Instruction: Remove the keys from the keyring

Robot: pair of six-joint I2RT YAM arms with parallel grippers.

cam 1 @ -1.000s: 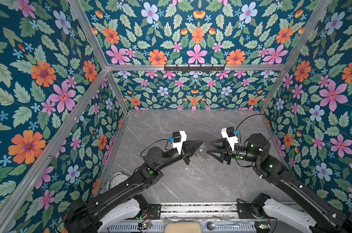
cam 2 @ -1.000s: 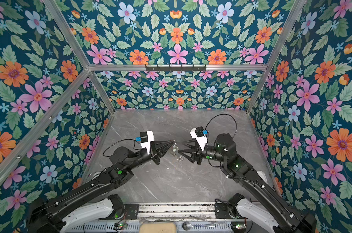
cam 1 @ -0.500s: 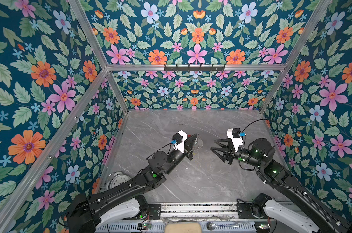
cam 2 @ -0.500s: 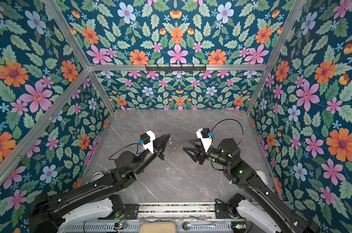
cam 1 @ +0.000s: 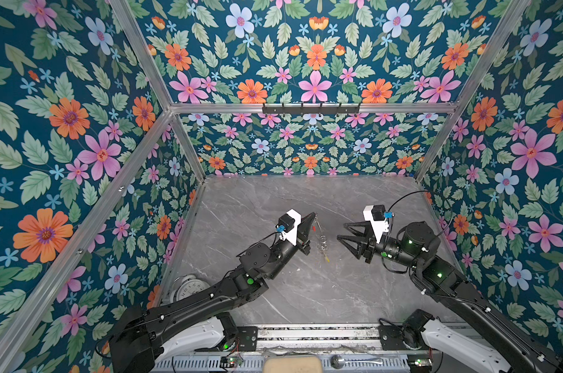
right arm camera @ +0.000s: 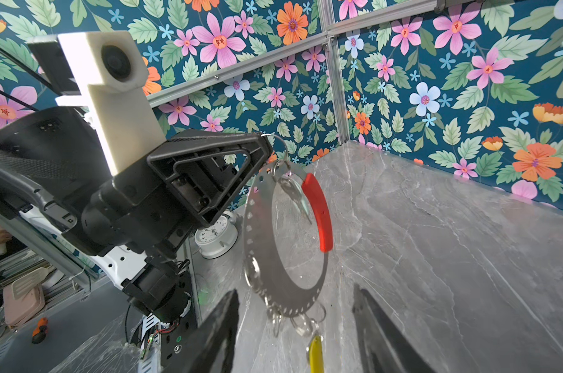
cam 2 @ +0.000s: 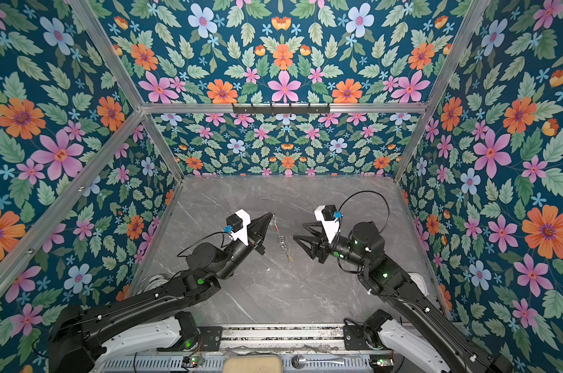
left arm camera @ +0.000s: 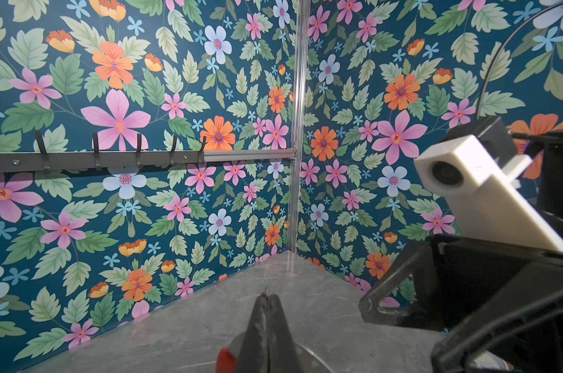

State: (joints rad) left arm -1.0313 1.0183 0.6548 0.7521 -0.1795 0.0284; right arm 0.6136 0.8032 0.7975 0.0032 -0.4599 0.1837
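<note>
My left gripper is shut on the top rim of the keyring, a flat grey hoop with a red section, and holds it hanging above the table. In both top views the keyring shows edge-on. Small silver rings hang at its bottom, one carrying a key with a yellow tag. A bare silver key dangles near the top. My right gripper is open, level with the hoop and a short way to its right, touching nothing. In the left wrist view the left gripper hides the grip.
A white alarm clock stands at the table's front left corner, by the left arm. A dark hook rail runs along the back wall. Floral walls close in the grey marble table on three sides.
The two grippers were tip to tip a second ago. The right gripper has drawn back to the right, and the left gripper has moved the keyring slightly toward the back wall.
</note>
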